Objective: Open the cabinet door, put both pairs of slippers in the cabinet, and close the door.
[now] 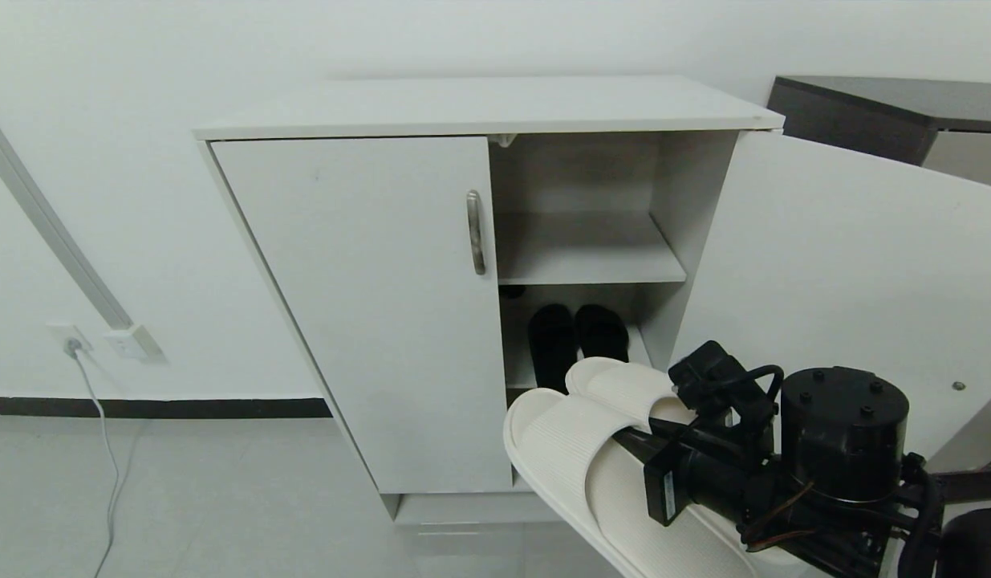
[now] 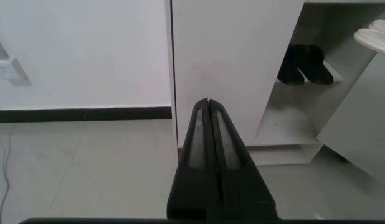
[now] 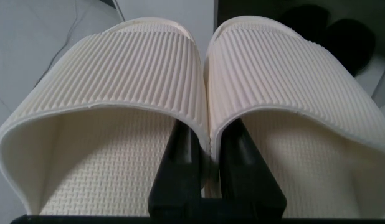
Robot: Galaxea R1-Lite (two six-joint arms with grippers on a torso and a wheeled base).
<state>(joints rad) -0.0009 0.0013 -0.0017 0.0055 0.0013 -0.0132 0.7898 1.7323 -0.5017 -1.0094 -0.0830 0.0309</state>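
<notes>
The white cabinet [image 1: 359, 305] has its right door [image 1: 848, 273] swung open and its left door shut. A pair of black slippers [image 1: 577, 335] lies on the lower shelf, toes inward; the left wrist view shows the black slippers [image 2: 304, 65] too. My right gripper [image 3: 208, 146] is shut on the pair of white ribbed slippers [image 3: 205, 68], pinching their inner straps together. In the head view the white slippers [image 1: 579, 433] hang just in front of the open compartment, below the black pair. My left gripper [image 2: 208, 106] is shut and holds nothing, low over the floor before the cabinet.
An upper shelf [image 1: 587, 249] in the open compartment is bare. A dark table [image 1: 888, 108] stands behind the open door at right. A wall socket with a cable [image 1: 70, 341] is at left. Grey floor [image 1: 182, 498] spreads before the cabinet.
</notes>
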